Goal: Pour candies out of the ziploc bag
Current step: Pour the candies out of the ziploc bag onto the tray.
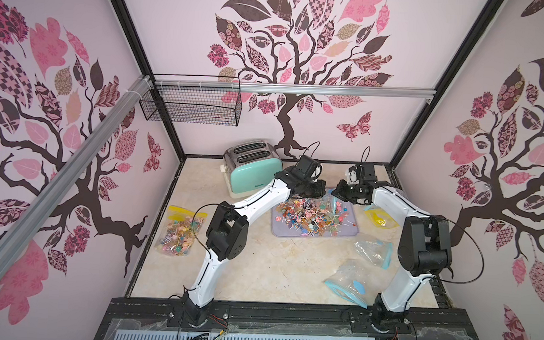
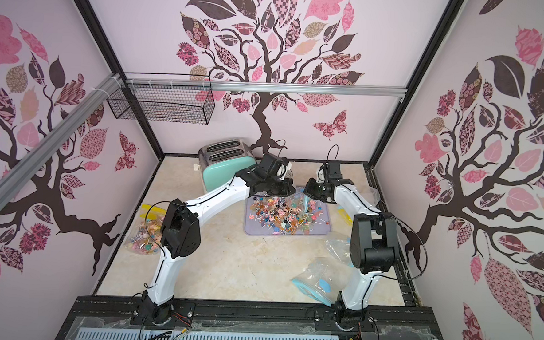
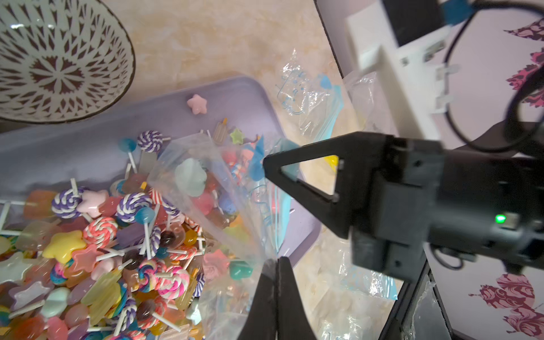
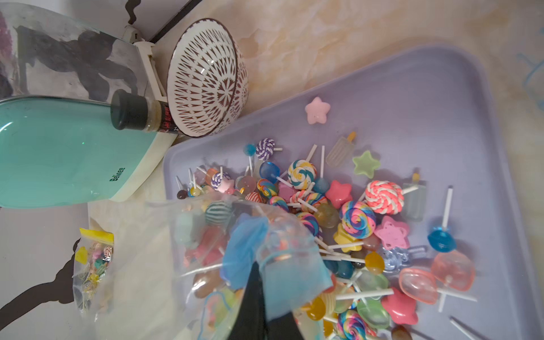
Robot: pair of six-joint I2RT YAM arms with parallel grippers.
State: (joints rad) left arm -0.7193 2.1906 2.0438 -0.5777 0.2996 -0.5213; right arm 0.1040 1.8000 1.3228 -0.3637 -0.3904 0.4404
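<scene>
The left gripper (image 3: 276,260), jaws together, pinches a clear ziploc bag (image 3: 212,182) by one edge. The right gripper (image 4: 256,275), jaws also together, clamps the bag's blue zip edge. The bag hangs stretched between both grippers. Directly beneath them, colourful candies (image 4: 356,219) lie heaped on a lavender tray (image 4: 412,97).

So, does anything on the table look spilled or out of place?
I see no spill: the candies lie heaped inside the purple tray, as meant. Only the crumpled empty bags beside the right arm look untidy, lying loose on the table.
</scene>
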